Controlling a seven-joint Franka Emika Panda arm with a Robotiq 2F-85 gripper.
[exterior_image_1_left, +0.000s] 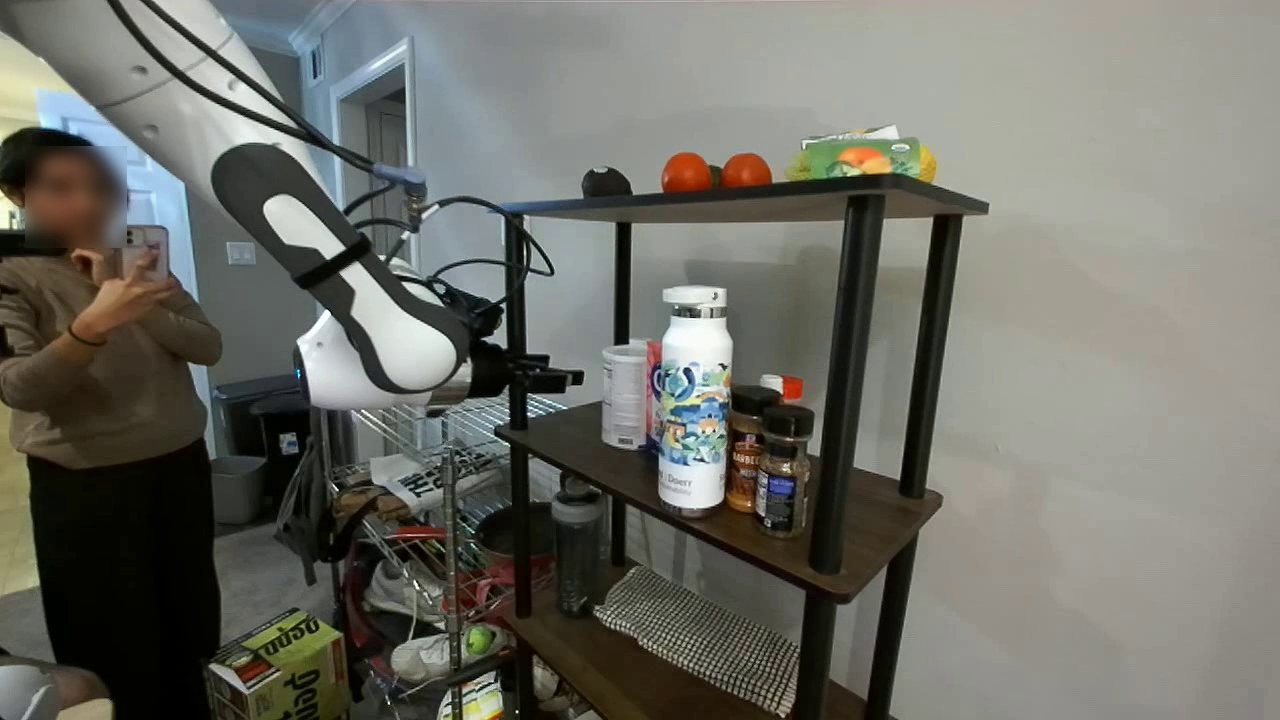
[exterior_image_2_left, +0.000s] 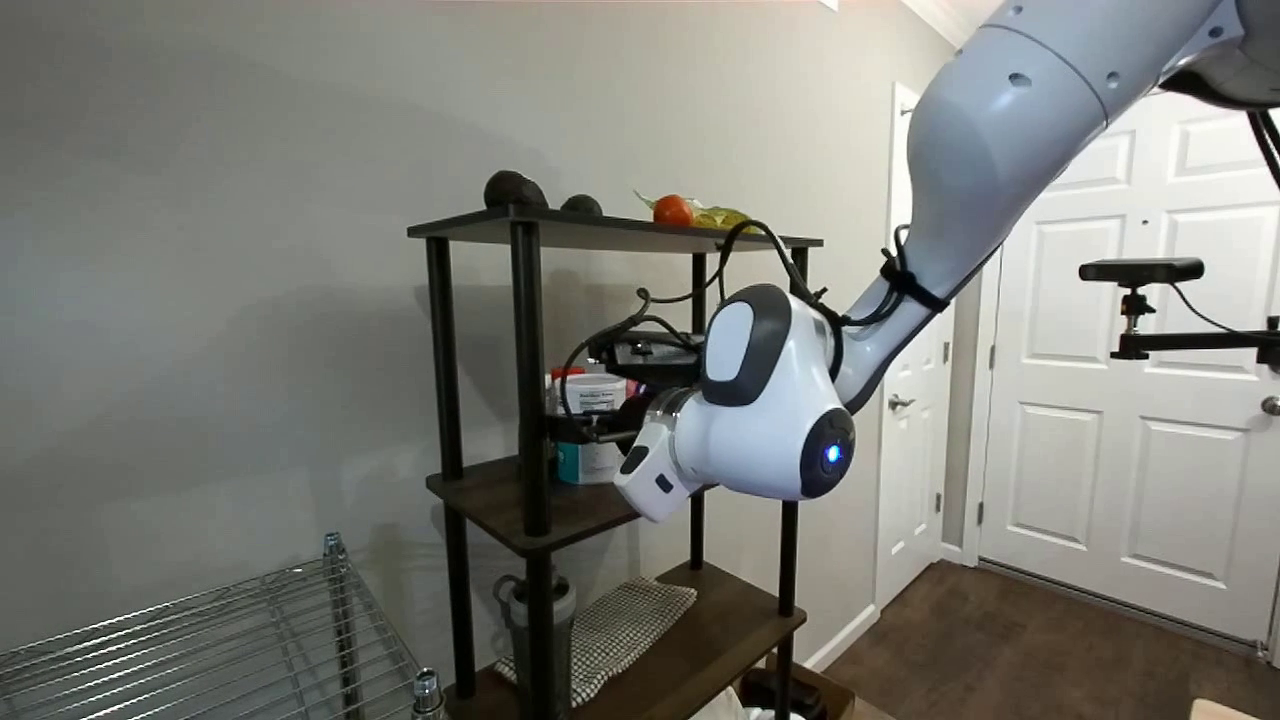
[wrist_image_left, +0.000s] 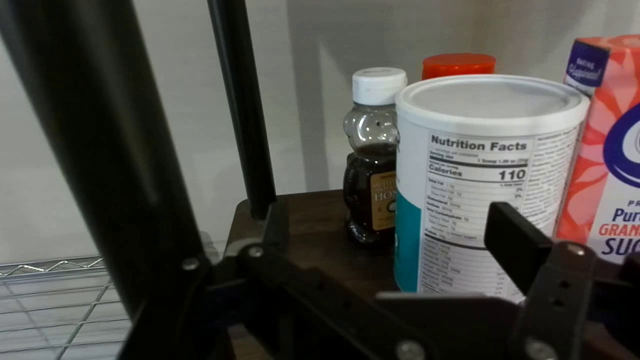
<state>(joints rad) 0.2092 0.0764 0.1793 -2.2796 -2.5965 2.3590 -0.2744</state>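
Claw (wrist_image_left: 387, 224), spread wide and empty, faces a honey bear bottle (wrist_image_left: 369, 167) and teal-and-white canister (wrist_image_left: 467, 185); nothing grasped yet.

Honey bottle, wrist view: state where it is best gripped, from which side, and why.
Likely the narrowing between head and body of the upright honey bottle, which could help the open gripper hold. Come level, perhaps from the picture's left front, where its edge shows uncovered; the white canister overlaps its right.
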